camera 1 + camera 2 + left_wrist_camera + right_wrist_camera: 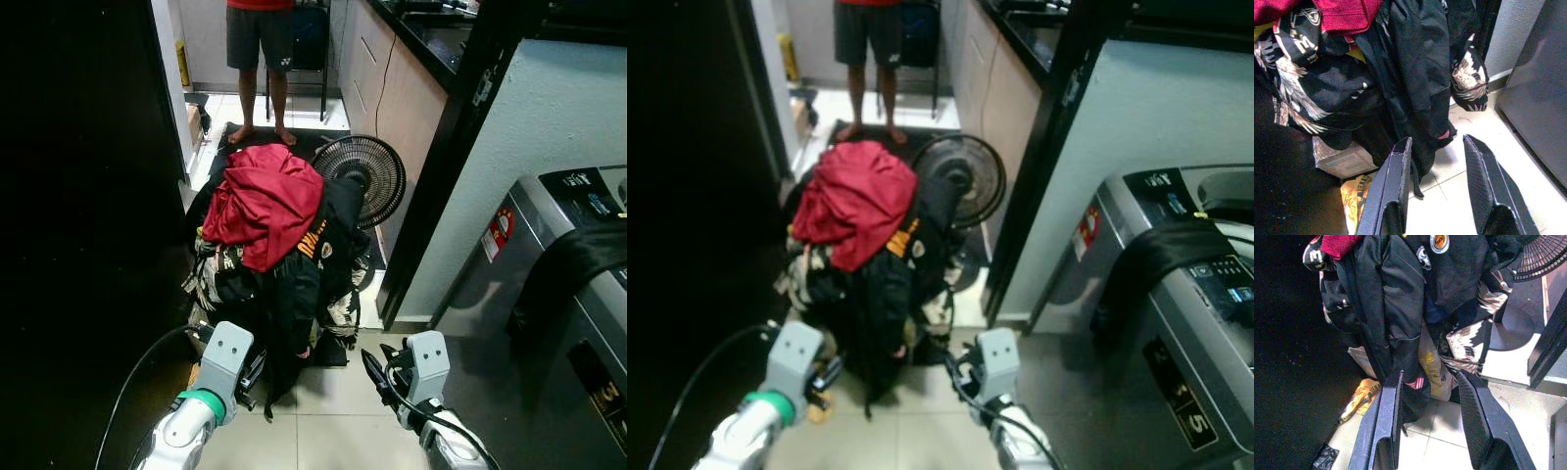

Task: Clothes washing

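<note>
The clothes pile (274, 245), topped by a red garment (263, 201), sits at twelve o'clock on the floor (323, 411). The left gripper (1437, 181) and right gripper (1427, 416) hover before it, both spread wide, holding nothing. The washing machine (568, 323) stands at three o'clock, a fan (362, 176) at one.

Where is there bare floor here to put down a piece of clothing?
The light floor tiles between the left gripper and the right gripper are bare, bordered by the clothes pile ahead and the washing machine on the right. Farther ahead it is crowded: the pile, a fan, then a person's feet.
</note>
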You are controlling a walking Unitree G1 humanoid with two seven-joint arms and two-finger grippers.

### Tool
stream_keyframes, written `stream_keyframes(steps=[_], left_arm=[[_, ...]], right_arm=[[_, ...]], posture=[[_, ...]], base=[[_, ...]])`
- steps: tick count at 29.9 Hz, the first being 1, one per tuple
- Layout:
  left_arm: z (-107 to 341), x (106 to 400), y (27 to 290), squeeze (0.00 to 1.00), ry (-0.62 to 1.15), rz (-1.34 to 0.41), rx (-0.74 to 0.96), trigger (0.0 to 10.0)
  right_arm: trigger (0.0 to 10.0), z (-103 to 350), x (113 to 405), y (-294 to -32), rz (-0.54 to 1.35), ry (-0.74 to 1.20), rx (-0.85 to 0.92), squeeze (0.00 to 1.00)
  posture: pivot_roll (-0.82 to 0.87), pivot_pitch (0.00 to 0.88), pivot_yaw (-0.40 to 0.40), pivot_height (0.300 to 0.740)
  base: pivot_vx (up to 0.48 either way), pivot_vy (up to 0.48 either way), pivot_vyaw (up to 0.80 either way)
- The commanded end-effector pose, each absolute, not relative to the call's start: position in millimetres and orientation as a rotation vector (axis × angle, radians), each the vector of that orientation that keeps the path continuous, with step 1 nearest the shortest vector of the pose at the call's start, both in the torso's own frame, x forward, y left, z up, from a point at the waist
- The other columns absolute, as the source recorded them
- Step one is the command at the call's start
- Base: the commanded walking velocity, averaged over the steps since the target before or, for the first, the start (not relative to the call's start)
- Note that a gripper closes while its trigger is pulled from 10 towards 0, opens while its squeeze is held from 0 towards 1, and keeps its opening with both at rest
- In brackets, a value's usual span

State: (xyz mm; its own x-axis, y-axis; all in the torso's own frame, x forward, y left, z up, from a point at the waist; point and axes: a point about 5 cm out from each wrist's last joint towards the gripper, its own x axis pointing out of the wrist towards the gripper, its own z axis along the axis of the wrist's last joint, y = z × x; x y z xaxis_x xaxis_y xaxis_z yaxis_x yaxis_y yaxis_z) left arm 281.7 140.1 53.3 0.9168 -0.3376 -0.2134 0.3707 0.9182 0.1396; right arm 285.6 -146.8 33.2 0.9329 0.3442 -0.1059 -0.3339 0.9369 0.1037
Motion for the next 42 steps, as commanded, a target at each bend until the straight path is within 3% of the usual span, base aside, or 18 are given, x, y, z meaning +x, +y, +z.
stream_keyframes(steps=[1,23,42], left_arm=[[46,277,139,0.0,0.221,-0.376,0.17,10.0],[57,280,144,0.0,0.19,-0.376,0.176,10.0],[148,304,125,0.0,-0.095,-0.389,0.155,10.0]], right_arm=[[10.0,30,282,-149,0.338,0.139,0.096,0.0],[10.0,54,289,-142,0.372,0.063,0.125,0.0],[10.0,134,308,-132,0.374,-0.2,0.14,0.0]], posture=[[-0.06,0.016,0.014,0.74],[-0.05,0.036,0.019,0.74],[-0.04,0.048,0.017,0.74]], base=[[0.0,0.0,0.0],[0.0,0.0,0.0],[0.0,0.0,0.0]])
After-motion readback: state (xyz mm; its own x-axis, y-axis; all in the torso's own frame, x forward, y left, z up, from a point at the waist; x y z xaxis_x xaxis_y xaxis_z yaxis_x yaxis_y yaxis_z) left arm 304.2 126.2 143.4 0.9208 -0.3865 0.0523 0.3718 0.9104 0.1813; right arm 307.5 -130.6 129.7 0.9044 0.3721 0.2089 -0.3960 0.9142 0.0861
